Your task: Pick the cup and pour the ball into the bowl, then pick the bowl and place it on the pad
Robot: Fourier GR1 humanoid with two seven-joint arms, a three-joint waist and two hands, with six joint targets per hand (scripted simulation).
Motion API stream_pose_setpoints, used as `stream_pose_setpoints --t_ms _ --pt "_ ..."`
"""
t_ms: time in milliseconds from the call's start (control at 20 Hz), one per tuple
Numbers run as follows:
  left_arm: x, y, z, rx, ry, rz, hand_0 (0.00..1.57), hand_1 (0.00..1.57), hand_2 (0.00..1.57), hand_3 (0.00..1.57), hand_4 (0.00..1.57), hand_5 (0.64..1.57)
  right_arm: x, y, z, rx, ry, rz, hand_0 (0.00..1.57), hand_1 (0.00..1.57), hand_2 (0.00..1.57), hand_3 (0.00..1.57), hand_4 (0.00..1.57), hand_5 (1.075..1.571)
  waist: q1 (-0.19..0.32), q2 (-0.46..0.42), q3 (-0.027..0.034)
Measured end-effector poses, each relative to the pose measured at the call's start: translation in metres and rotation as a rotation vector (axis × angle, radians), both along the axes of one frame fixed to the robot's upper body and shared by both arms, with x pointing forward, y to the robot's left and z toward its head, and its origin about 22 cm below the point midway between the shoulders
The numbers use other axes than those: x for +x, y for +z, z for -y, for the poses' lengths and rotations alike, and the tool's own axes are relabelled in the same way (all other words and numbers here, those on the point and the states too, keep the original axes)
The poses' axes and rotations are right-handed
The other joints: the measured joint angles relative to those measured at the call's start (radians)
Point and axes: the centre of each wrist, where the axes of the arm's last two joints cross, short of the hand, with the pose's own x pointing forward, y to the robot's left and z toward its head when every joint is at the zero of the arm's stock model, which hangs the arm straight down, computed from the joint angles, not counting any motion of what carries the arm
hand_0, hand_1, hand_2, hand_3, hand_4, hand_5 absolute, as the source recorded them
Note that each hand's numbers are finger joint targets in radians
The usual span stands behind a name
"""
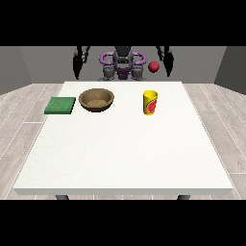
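A yellow cup [150,102] with a red mark stands upright on the white table [125,153], right of centre. A small red ball [153,67] shows higher up, above the table's far edge and apart from the cup. It is just left of the hand at the view's right [167,65]. A brown bowl [96,100] sits left of centre, and a flat green pad [60,105] lies to its left. The hand at the view's left [76,66] hangs behind the far edge. Both hands point down with straight fingers; the one at the view's left holds nothing, the other holds the red ball.
The robot's torso [122,65] stands behind the table's far edge. Grey wood floor surrounds the table. The pad lies close to the table's left edge.
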Motion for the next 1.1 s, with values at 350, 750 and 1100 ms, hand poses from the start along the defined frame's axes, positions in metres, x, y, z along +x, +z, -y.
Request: stream_pose_setpoints --t_ms 350,750,1100 --pt "0.006 0.032 -0.002 0.007 -0.025 0.054 0.00 0.00 0.00 0.00 0.00 1.535 0.007 0.033 -0.002 -0.017 0.033 0.062 0.00 0.00 0.00 0.00 0.98 1.570 0.001 -0.237 -0.0049" --pt "0.008 0.060 0.016 -0.244 -0.066 -0.051 0.00 0.00 0.00 0.00 0.00 1.544 0.004 0.070 -0.099 0.152 0.116 -0.047 0.00 0.00 0.00 0.00 0.58 1.568 0.033 -0.477 -0.0063" --pt "0.016 0.082 0.026 -0.239 -0.109 0.025 0.00 0.00 0.00 0.00 0.00 1.507 0.009 0.120 -0.155 0.121 0.174 0.024 0.00 0.00 0.00 0.00 0.13 1.570 -0.013 -0.343 -0.0055"
